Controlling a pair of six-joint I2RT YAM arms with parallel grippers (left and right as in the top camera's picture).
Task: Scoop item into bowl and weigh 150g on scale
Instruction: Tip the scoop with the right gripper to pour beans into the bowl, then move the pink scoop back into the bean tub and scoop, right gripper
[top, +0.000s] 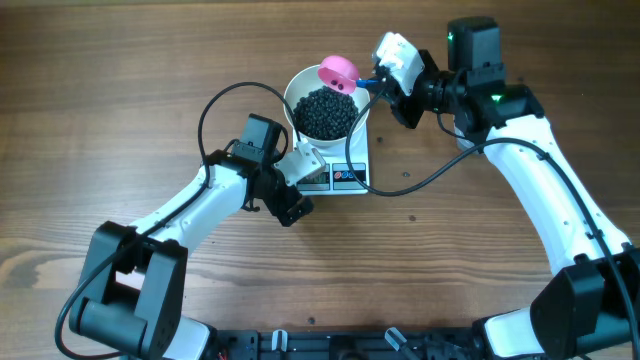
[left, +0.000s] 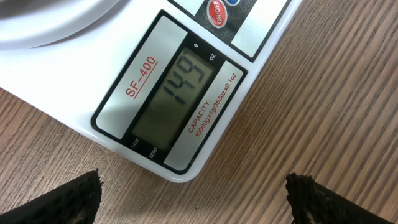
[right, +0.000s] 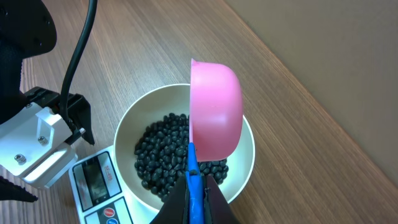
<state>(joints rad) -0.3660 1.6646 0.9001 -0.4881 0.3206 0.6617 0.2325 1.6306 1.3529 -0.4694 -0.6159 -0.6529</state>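
- Over the bowl (right: 124, 134), right hand (right: 194, 199) pinches the pink scoop (right: 214, 115) by its handle, tilted to trickle beans (right: 161, 149).
- Left hand (left: 196, 199), spread, hangs by the scale (left: 149, 74) so the display (left: 174, 93) reads clearly: 149.

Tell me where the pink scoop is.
In the overhead view the pink scoop hangs over the far rim of the bowl, which stands on the scale; the right gripper, shut on its blue handle, holds it from the right.
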